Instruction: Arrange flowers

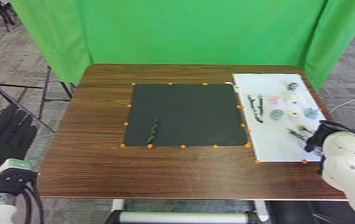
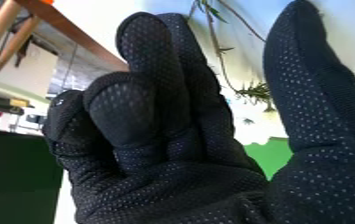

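In the head view, pale blue, pink and cream flowers lie in a loose group on a white sheet at the right side of the brown counter, with dark twigs beside them. The right hand is at the sheet's near right edge, close to thin sprigs. A dark green stem lies on the near part of the black mat, which orange markers edge. At left, beside the counter, the left hand is open, its fingers extended and holding nothing. A green curtain hangs beyond.

In the right wrist view, the right hand is empty, its fingers curled in toward the palm, the thumb well apart. A leafy stem shows beyond the gap.
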`<action>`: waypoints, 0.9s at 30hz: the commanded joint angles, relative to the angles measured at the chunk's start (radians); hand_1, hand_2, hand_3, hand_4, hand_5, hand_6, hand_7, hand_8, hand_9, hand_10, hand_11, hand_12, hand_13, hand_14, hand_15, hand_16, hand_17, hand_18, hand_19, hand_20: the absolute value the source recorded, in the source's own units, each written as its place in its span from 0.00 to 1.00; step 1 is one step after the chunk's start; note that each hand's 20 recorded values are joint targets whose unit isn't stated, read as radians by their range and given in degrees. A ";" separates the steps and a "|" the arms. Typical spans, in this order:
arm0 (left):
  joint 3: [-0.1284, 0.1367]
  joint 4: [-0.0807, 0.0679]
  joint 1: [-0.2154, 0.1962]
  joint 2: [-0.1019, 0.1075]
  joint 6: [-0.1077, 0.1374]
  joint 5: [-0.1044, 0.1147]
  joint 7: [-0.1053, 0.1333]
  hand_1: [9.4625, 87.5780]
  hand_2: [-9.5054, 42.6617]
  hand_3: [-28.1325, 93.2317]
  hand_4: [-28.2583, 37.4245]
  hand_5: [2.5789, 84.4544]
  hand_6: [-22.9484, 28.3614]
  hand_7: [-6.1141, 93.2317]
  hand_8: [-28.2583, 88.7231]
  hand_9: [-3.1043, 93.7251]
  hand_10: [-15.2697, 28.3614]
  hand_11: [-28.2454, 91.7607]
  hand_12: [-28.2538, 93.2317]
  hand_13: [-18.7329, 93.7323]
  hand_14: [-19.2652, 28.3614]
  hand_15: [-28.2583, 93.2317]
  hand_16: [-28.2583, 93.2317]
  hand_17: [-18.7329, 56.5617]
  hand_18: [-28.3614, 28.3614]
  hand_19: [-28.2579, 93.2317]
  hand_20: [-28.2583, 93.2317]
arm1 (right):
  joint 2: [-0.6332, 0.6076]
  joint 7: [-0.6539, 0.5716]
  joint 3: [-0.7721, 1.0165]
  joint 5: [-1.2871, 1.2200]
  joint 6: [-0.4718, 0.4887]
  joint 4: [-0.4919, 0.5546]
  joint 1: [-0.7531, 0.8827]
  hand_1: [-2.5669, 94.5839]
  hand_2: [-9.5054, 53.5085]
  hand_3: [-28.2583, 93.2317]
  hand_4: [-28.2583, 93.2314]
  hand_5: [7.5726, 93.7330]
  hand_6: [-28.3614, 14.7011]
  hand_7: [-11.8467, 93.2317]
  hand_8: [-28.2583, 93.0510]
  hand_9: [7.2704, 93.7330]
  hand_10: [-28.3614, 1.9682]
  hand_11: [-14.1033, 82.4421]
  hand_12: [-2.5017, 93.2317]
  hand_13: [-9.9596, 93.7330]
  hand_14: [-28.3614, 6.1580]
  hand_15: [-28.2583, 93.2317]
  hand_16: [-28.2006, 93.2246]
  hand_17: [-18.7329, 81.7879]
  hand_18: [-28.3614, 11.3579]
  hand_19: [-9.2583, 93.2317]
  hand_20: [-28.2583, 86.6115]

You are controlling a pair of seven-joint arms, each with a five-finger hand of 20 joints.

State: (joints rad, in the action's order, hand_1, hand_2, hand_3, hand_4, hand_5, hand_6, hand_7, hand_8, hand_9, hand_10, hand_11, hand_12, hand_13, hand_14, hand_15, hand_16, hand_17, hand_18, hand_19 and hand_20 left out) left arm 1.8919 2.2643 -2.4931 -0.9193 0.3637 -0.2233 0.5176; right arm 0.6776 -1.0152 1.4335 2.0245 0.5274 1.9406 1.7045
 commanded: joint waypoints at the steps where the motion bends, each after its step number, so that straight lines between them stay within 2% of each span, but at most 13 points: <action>1: -0.004 0.000 0.003 -0.006 -0.004 -0.002 -0.019 0.13 0.40 0.82 0.00 0.39 0.58 0.21 0.15 0.33 0.63 0.39 0.29 0.32 0.62 0.43 0.15 0.19 0.62 0.39 0.28 | 0.010 -0.011 0.000 -0.053 -0.056 -0.014 0.025 0.48 0.03 0.80 0.02 0.79 0.55 0.37 0.33 0.86 0.44 0.58 0.38 0.83 0.44 0.79 0.53 0.63 0.05 1.00 0.59; 5: -0.002 0.001 0.002 -0.004 -0.004 -0.002 -0.021 0.13 0.40 0.82 0.00 0.39 0.58 0.21 0.15 0.33 0.63 0.39 0.29 0.32 0.62 0.43 0.15 0.19 0.62 0.39 0.28 | 0.009 0.009 0.018 -0.045 -0.087 0.000 0.050 0.54 0.06 0.78 0.02 0.82 0.59 0.43 0.40 0.88 0.47 0.59 0.39 0.84 0.45 0.79 0.53 0.65 0.05 1.00 0.60; 10: -0.001 -0.005 0.011 -0.004 -0.012 -0.009 -0.034 0.14 0.40 0.82 0.00 0.39 0.58 0.21 0.15 0.33 0.63 0.39 0.29 0.32 0.62 0.43 0.15 0.19 0.62 0.39 0.28 | 0.009 0.003 0.030 -0.035 -0.141 0.026 0.071 0.55 0.07 0.79 0.03 0.81 0.61 0.46 0.42 0.89 0.48 0.59 0.39 0.85 0.46 0.79 0.54 0.65 0.05 1.00 0.60; 11: 0.000 -0.005 0.015 -0.010 -0.011 -0.016 -0.043 0.14 0.40 0.82 0.00 0.39 0.58 0.21 0.15 0.33 0.63 0.39 0.29 0.32 0.62 0.43 0.15 0.19 0.63 0.39 0.28 | 0.009 0.004 0.038 -0.029 -0.146 0.038 0.082 0.55 0.07 0.79 0.03 0.81 0.61 0.46 0.42 0.89 0.48 0.60 0.39 0.85 0.46 0.79 0.54 0.65 0.05 1.00 0.60; 19: -0.001 -0.003 0.000 -0.004 -0.013 0.004 -0.015 0.14 0.40 0.82 0.00 0.39 0.58 0.21 0.15 0.33 0.63 0.39 0.29 0.32 0.62 0.42 0.15 0.19 0.63 0.39 0.28 | 0.018 0.028 0.101 0.031 -0.232 0.177 0.145 0.55 0.07 0.80 0.04 0.81 0.60 0.48 0.43 0.89 0.48 0.60 0.40 0.86 0.46 0.79 0.54 0.66 0.04 1.00 0.61; 27: 0.010 -0.002 -0.008 -0.003 -0.016 0.001 -0.015 0.14 0.40 0.82 0.00 0.39 0.58 0.21 0.15 0.33 0.64 0.39 0.29 0.32 0.62 0.43 0.15 0.19 0.63 0.39 0.28 | 0.041 0.056 0.116 0.137 -0.312 0.305 0.181 0.55 0.07 0.81 0.05 0.82 0.59 0.48 0.44 0.90 0.48 0.60 0.40 0.86 0.47 0.79 0.54 0.67 0.04 1.00 0.62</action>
State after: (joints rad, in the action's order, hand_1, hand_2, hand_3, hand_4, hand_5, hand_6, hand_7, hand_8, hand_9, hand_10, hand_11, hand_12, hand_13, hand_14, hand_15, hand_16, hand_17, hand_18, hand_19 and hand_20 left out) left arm 1.8903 2.2609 -2.4807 -0.9197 0.3598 -0.2245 0.4970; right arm 0.6991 -0.9826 1.5471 2.0807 0.2715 2.1613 1.8692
